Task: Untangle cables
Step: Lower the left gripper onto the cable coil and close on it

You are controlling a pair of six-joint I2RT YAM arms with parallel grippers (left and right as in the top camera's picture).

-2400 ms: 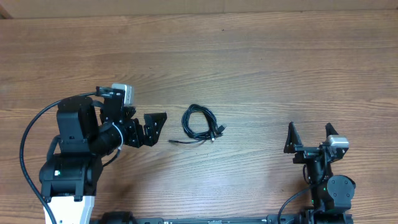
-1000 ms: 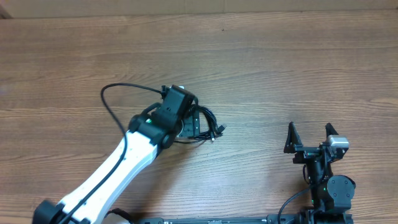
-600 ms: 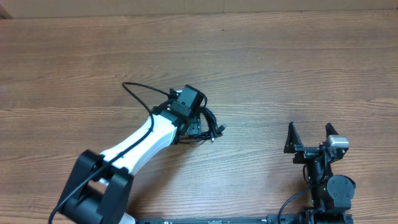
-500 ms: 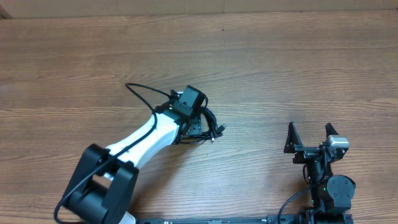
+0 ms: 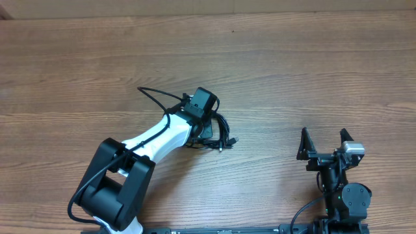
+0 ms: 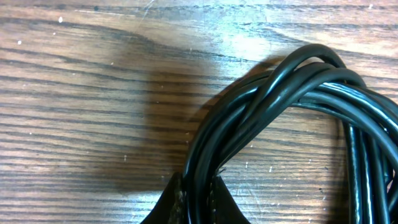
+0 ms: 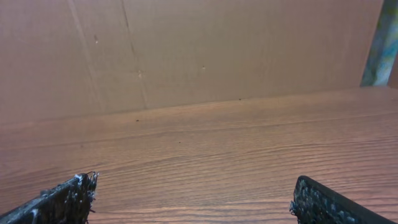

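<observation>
Now the cables point(image 5: 221, 133), a small coiled bundle lying mid-table point(image 5: 312, 71), are caught. Your left gripper point(image 6: 196, 198) has just snapped closed on strands of the coil, so the first pull to separate them can begin. Moments earlier that arm was folded back at the left, jaws apart, the bundle untouched. Your right gripper point(image 5: 323, 144) waits wide open, well apart, holding nothing.

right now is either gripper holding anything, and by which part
The left gripper is shut on the cables, pinching several strands at the bundle's left edge. The right gripper is open and empty.
</observation>
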